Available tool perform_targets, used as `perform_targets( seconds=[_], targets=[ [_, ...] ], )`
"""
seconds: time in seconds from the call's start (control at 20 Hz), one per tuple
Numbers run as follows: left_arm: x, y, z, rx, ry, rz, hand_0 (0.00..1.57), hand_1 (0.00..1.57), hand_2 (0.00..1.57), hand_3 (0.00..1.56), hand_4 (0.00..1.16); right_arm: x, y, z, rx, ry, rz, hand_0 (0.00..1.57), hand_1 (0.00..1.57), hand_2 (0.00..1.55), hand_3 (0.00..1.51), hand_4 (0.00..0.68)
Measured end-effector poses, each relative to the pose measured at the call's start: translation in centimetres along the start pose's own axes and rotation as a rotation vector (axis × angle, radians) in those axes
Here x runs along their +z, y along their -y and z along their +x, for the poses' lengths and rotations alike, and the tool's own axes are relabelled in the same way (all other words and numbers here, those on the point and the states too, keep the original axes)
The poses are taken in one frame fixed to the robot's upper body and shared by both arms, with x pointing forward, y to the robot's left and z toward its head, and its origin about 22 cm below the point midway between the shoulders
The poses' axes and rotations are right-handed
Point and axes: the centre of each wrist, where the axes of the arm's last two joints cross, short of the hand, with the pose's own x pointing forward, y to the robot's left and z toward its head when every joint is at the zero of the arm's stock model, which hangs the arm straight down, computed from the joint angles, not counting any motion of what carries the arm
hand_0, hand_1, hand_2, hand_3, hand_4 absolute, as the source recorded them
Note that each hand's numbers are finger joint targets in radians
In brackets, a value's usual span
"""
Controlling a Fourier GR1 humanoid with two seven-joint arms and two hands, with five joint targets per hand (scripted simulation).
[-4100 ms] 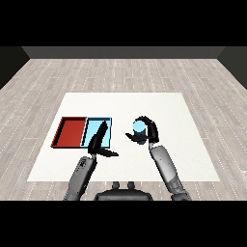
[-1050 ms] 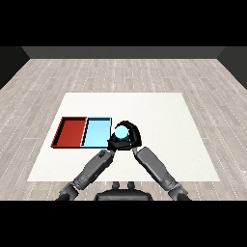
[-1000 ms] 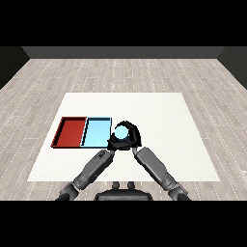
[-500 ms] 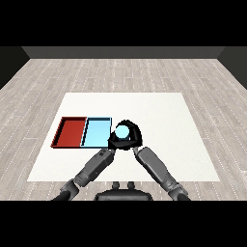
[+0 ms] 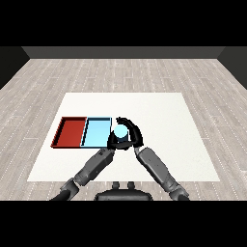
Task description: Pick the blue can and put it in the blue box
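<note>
Since four seconds ago the right robot hand [image 5: 134, 136] has carried the blue can [image 5: 120, 131] leftward, and the left robot hand [image 5: 112, 141] has shifted right beside it. Right fingers curl round the can; the left's I cannot tell. The can sits just right of the light blue tray [image 5: 96, 133], which lies beside the red tray [image 5: 71, 131] on the counter [image 5: 159, 116]. Transport step; next, release.

Just left of the right hand [image 5: 131, 137], which curls round the blue can [image 5: 120, 131], lies the blue tray [image 5: 96, 133], its floor bare. The left hand [image 5: 113, 142] crowds the tray's near right corner (touching or not, unclear). Beyond it lies the red tray [image 5: 72, 132]; to the right, open table [image 5: 169, 120].
</note>
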Motion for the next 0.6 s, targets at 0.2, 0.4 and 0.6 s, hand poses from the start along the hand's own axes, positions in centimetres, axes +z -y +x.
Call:
perform_targets(
  seconds=[0.2,0.4,0.6],
  targets=[
    [-0.4,-0.4,0.0,0.004,0.005,-0.001,1.57,1.57,1.57,1.52,1.14,0.2,0.0,0.3,0.012,-0.004,0.002,0.00,0.00,0.00,0.00,0.000],
    [-0.1,-0.2,-0.2,-0.025,0.008,0.021,1.57,1.57,1.57,1.53,1.14,0.5,1.4,0.5,-0.004,0.014,-0.034,0.00,0.00,0.00,0.00,0.000],
    [-0.1,-0.4,0.0,-0.051,0.009,0.049,1.57,1.57,1.57,1.53,1.15,1.5,3.6,1.2,-0.026,0.052,-0.055,0.00,0.00,0.00,0.00,0.000]
  ],
)
